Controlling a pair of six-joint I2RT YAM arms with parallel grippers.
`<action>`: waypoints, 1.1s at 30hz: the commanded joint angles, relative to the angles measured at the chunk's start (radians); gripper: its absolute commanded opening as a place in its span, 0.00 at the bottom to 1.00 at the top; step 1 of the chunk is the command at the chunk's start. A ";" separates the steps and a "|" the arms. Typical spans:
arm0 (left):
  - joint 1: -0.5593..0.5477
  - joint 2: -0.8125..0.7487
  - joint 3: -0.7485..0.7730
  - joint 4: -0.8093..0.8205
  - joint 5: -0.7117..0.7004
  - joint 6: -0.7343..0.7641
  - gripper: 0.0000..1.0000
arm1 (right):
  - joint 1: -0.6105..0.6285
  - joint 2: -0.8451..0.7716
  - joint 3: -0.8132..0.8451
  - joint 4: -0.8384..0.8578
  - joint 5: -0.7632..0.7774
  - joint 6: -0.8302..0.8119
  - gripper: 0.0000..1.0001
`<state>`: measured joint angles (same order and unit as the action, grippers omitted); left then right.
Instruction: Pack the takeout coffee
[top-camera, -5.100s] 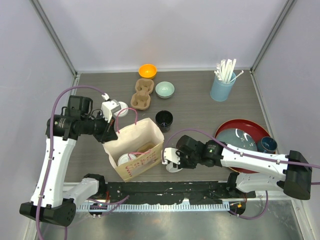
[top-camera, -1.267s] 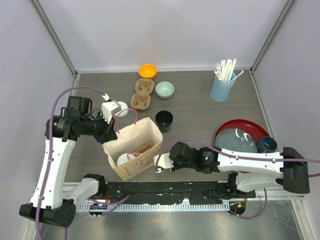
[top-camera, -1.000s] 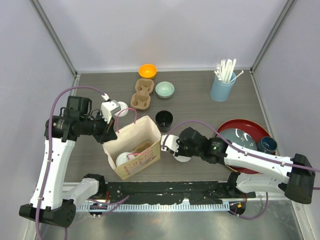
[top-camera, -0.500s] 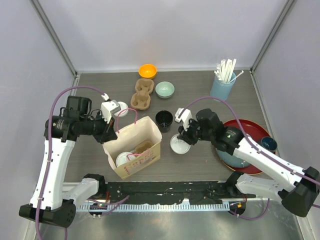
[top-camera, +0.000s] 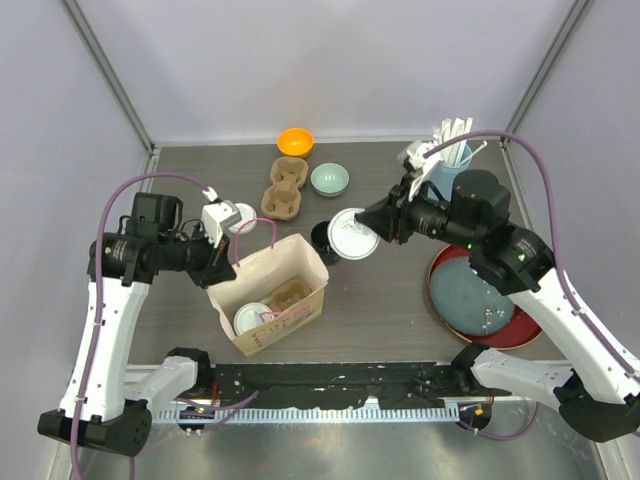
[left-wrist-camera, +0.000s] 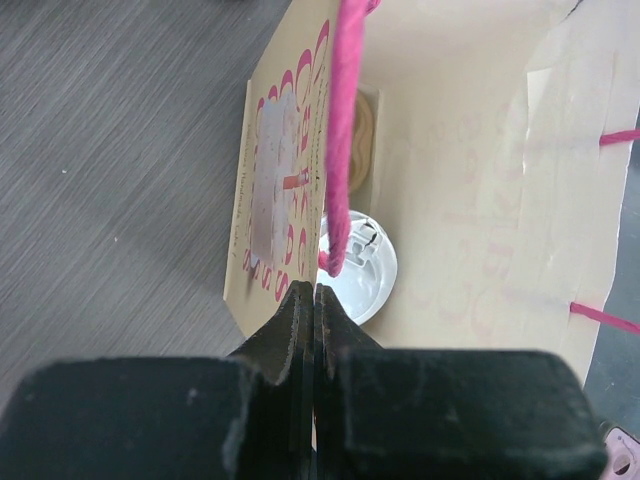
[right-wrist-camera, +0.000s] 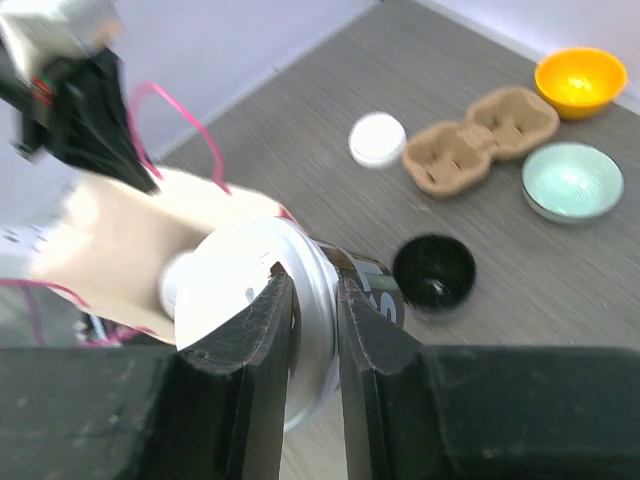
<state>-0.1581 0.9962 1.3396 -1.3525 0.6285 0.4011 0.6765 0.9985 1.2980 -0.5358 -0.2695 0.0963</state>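
The paper bag (top-camera: 275, 262) is standing open. Inside it there's a packed cup (top-camera: 250, 318) with its white lid up, right beside a brown cardboard insert (top-camera: 290, 294). Way off to the bag's right, a blue tumbler (top-camera: 440, 182) holds white straws (top-camera: 452, 138).

The held cup (top-camera: 352, 235) is up in the air, just past the bag's far right corner. It's got a black body and a round white lid, and it hangs over an open black cup (right-wrist-camera: 433, 272). The right gripper (right-wrist-camera: 312, 290) has the lid's rim pinched edge-on between its fingers, with the black body sticking out to one side.

The left gripper (left-wrist-camera: 315, 295) has its jaws pressed together on the bag's paper rim.
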 joint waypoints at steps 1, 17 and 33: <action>-0.004 -0.022 0.000 -0.050 0.042 -0.007 0.00 | -0.002 0.067 0.144 0.065 -0.083 0.175 0.01; -0.003 -0.036 -0.025 -0.025 0.030 -0.031 0.00 | 0.253 0.302 0.173 0.212 -0.105 0.333 0.01; -0.004 -0.031 -0.039 -0.007 0.025 -0.062 0.00 | 0.298 0.379 0.038 0.263 0.125 0.430 0.01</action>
<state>-0.1577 0.9714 1.3087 -1.3533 0.6331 0.3660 0.9596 1.3888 1.3457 -0.3145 -0.2401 0.4812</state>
